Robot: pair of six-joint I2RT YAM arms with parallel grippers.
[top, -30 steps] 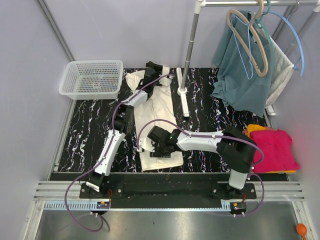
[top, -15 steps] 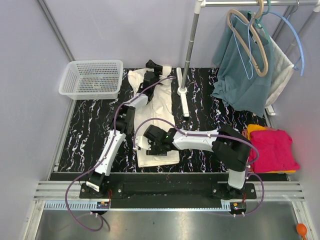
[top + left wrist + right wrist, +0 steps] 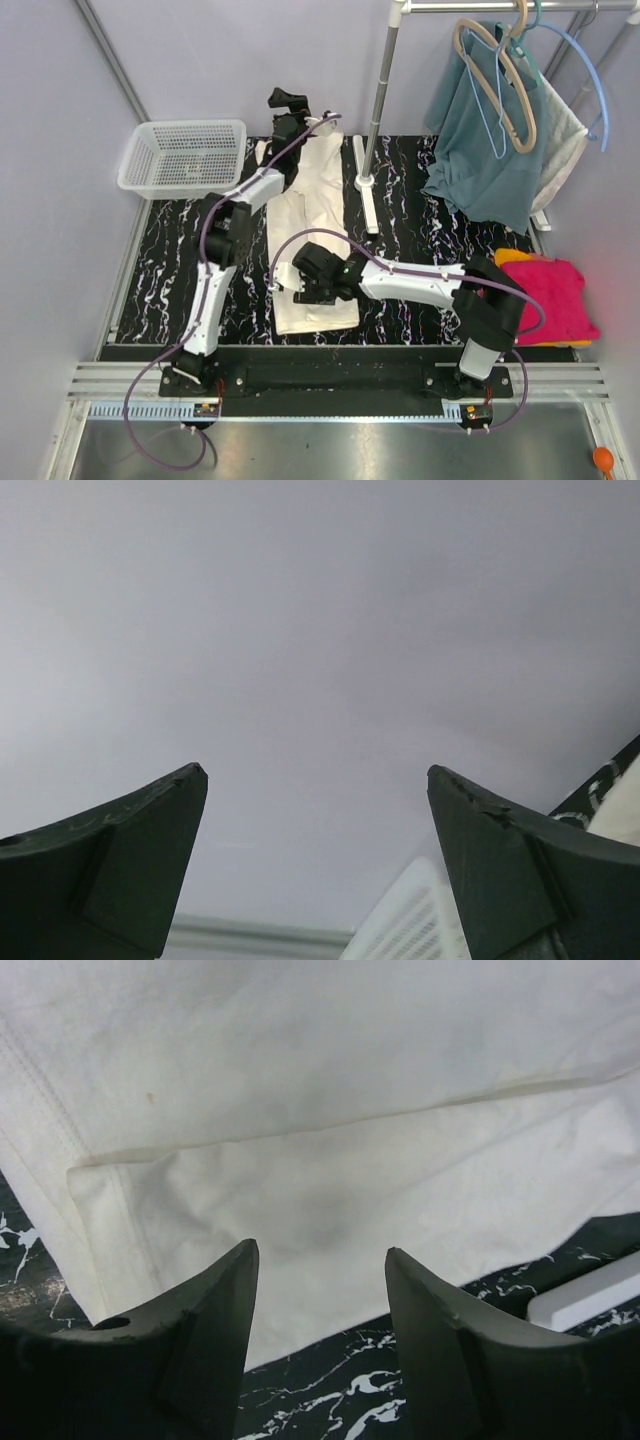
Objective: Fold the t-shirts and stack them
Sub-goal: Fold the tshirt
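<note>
- The left gripper (image 3: 315, 780) has its jaws spread as wide as they go, with nothing between them; past the fingertips (image 3: 170, 820) there is only the plain grey wall.
- Just below those jaws, the left wrist view catches a corner of the white mesh basket (image 3: 415, 920) and a sliver of cream cloth at the right-hand finger.
- From above, the left gripper (image 3: 283, 100) is lifted over the far end of the cream t-shirt (image 3: 315, 200), not touching it; the basket (image 3: 185, 155) sits down to its left.
- The right gripper (image 3: 318, 1255) has its jaws parted about halfway and grips nothing; the gap between the fingers is clear.
- Directly beyond the right jaws the cream t-shirt (image 3: 330, 1080) lies flat, one layer lapped over another, its hem edge just ahead of the fingertips.
- Under the right jaws is black marbled table (image 3: 340, 1390); a white bar (image 3: 590, 1300) lies off past the right-hand finger.
- From above, the right gripper (image 3: 305, 280) is low over the near part of the shirt, which runs as a long narrow strip away from it.
- Well off to the right of the right jaws, the folded pink t-shirt (image 3: 550, 300) lies on top of the orange t-shirt (image 3: 510, 258).
- Beyond that stack a teal garment (image 3: 480, 150) hangs on the rack (image 3: 378, 90).
</note>
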